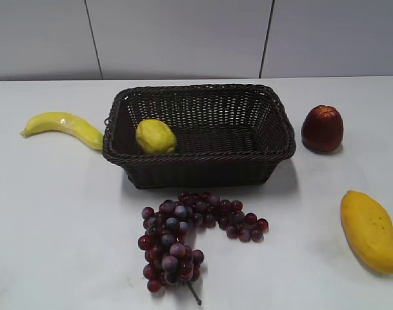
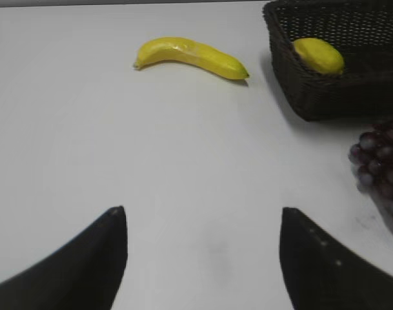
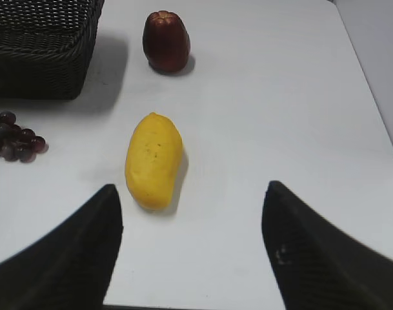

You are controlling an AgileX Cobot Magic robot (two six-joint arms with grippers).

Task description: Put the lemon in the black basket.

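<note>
Both end effectors spread wide, empty, left end effector [image 2: 202, 223] well apart from lemon [image 2: 319, 55] inside black basket [image 2: 325, 100]

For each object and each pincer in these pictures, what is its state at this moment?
lemon: lying inside the basket, at its left end.
black basket: upright on the table, holding only the lemon.
banana: on the table, left of the basket.
grapes: on the table, in front of the basket.
red fruit: standing right of the basket.
mango: lying at front right.
left pincer: open, empty.
right pincer: open, empty.
</note>
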